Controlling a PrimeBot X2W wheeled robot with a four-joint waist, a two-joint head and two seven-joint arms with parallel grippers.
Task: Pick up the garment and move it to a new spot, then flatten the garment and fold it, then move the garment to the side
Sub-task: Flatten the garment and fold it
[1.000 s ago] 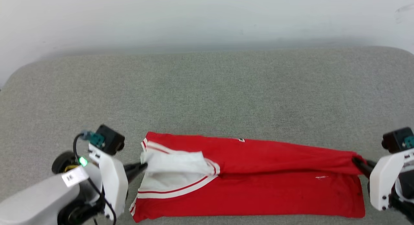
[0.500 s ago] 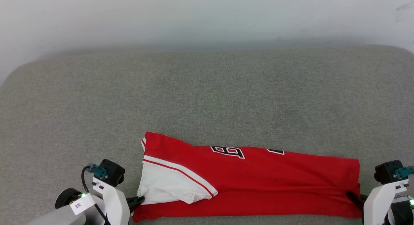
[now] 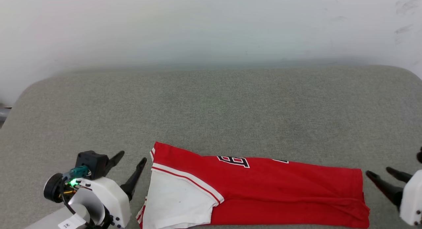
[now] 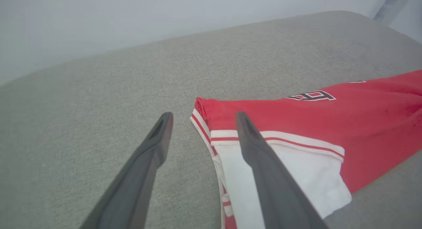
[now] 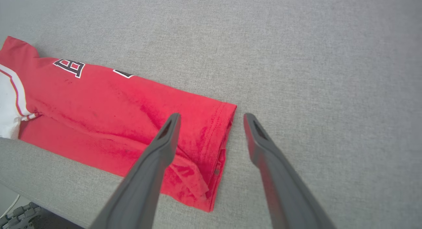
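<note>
The garment (image 3: pixel 263 186), a red jersey folded into a long strip, lies along the near edge of the grey surface with a white, red-striped sleeve (image 3: pixel 174 199) at its left end and part of a black letter print showing on its far edge. My left gripper (image 3: pixel 132 157) stands open just left of the sleeve end, holding nothing. In the left wrist view the garment (image 4: pixel 313 123) lies under and right of the right finger. My right gripper (image 3: pixel 379 172) is open just off the red hem, holding nothing. In the right wrist view the hem (image 5: pixel 217 146) sits between the spread fingers.
The grey padded surface (image 3: pixel 211 110) stretches far beyond the garment toward a pale wall (image 3: pixel 211 24). Its front edge drops off close to the garment (image 5: pixel 49 202), with something dark and ridged on the floor below (image 5: pixel 16 214).
Both grippers opened and let go of the garment's ends, then drew back slightly. The folded-over layer now lies flat. The head camera has tilted, shifting the whole picture downward.
</note>
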